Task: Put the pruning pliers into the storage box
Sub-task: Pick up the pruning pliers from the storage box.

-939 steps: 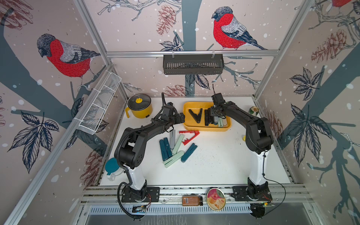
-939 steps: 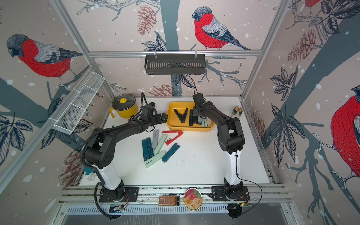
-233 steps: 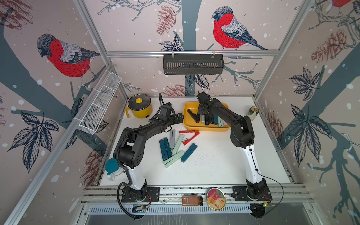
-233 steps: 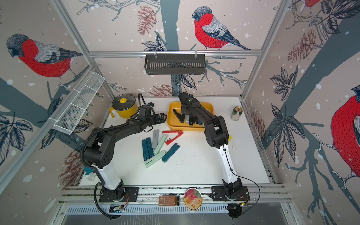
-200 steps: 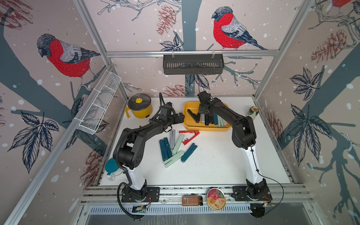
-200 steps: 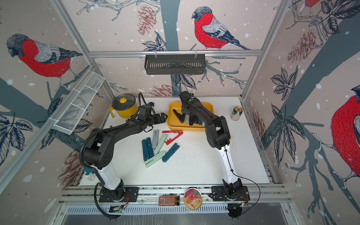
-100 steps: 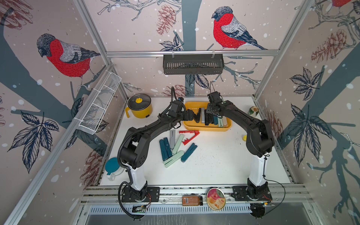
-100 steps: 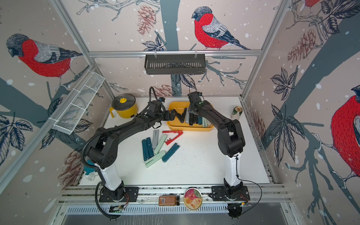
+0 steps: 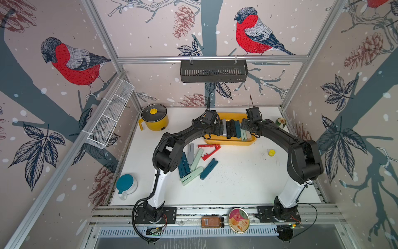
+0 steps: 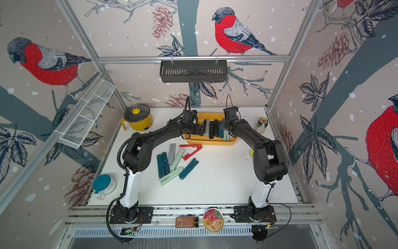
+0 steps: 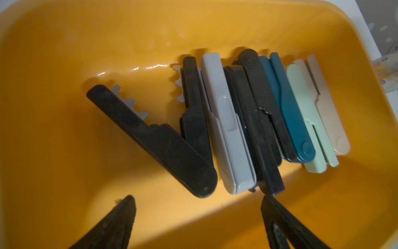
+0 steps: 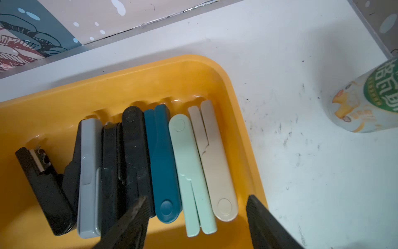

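White tabletop (image 9: pixel 237 189) is carrying both arms, which are reaching over the storage box (image 9: pixel 230 142) at its far side. A row of pruning pliers (image 11: pixel 226 129) is lying side by side inside the box. Several loose pliers (image 9: pixel 197 159) are lying on the table near the left arm. Left gripper (image 11: pixel 198 200) and right gripper (image 12: pixel 197 202) are hovering above the row, jaws spread, gripping nothing.
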Controlling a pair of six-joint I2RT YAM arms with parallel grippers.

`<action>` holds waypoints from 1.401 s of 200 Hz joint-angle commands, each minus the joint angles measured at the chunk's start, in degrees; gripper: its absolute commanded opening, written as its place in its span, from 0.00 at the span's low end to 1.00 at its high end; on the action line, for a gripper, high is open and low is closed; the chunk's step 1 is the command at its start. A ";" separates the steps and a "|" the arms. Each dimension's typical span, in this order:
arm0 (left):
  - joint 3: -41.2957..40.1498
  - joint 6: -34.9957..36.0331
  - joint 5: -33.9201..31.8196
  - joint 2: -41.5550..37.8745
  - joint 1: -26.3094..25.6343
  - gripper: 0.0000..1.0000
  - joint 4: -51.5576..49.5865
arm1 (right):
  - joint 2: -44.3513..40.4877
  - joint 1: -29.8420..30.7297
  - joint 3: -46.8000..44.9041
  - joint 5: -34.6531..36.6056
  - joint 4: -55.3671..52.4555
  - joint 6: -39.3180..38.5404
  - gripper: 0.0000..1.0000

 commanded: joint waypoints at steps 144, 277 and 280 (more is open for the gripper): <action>22.25 -0.68 -11.09 15.80 0.10 0.84 -13.33 | -2.60 -6.90 -3.72 -5.49 3.30 -2.63 0.74; 23.39 1.14 -16.71 17.33 0.48 0.95 -11.59 | -0.98 -7.41 -2.49 -7.20 2.88 -2.04 0.75; 23.40 1.25 -16.81 17.34 0.47 0.96 -11.38 | -0.88 -7.39 -2.43 -7.28 2.80 -2.00 0.75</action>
